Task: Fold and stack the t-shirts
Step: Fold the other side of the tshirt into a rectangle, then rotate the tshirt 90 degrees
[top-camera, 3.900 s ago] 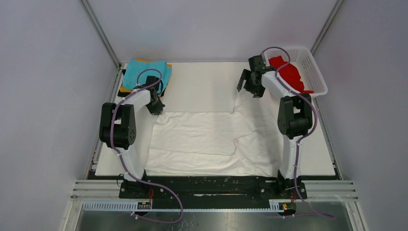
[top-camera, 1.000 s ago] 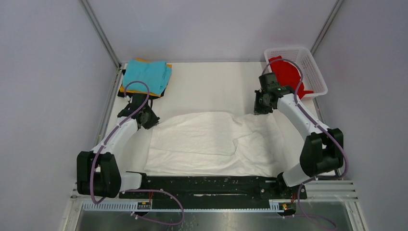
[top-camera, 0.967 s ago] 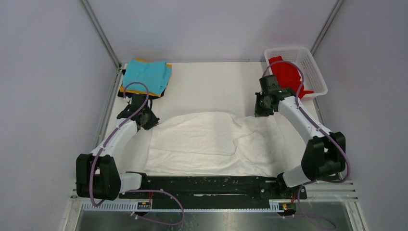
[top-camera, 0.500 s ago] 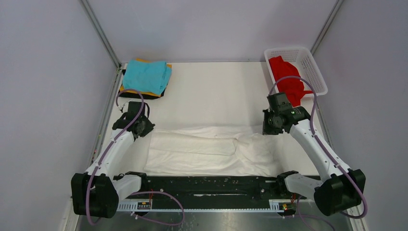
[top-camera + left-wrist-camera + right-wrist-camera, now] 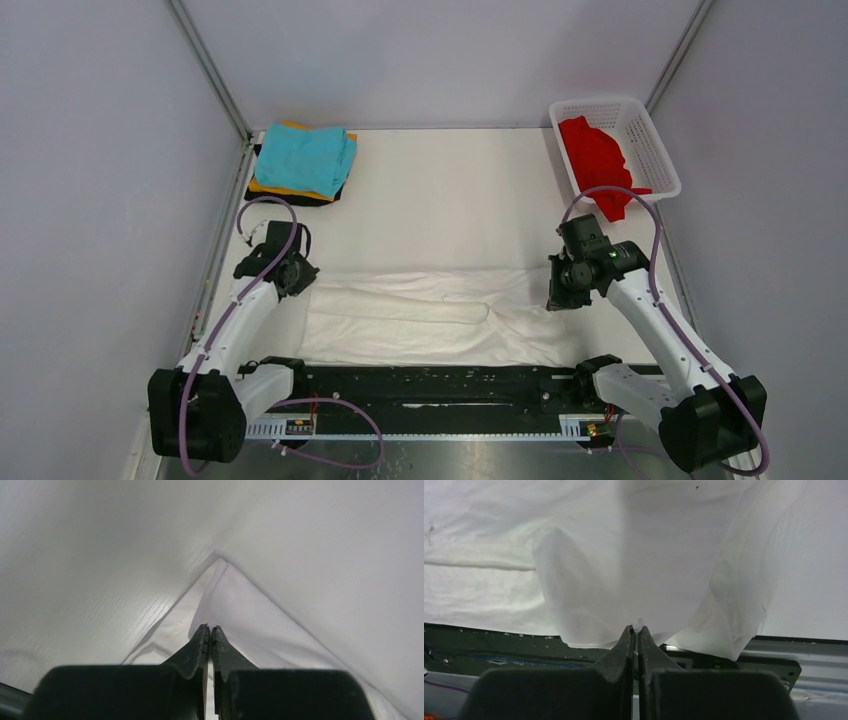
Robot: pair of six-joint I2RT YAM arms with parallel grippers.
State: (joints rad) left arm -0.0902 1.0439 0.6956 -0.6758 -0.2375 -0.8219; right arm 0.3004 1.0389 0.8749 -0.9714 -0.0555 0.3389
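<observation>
The white shirt (image 5: pixel 430 315) is spread across the near part of the table (image 5: pixel 440 190) and is doubled along its length. The left gripper (image 5: pixel 210 629) is closed on the cloth at the left end. The right gripper (image 5: pixel 636 628) is pinched on the cloth at the right end, and a small bit of fabric is seen between its tips. A teal shirt (image 5: pixel 305 158) is placed on top of the stack at the far left corner, and a red shirt (image 5: pixel 592 150) is left in the basket (image 5: pixel 655 145).

The step in hand is judged to be the lengthwise fold. For a good fold, both ends should be brought toward the near hem at equal speed and equal height, so that the held edge is straight and tight. The cloth should be laid down before the jaws are opened, otherwise wrinkles may be trapped.
</observation>
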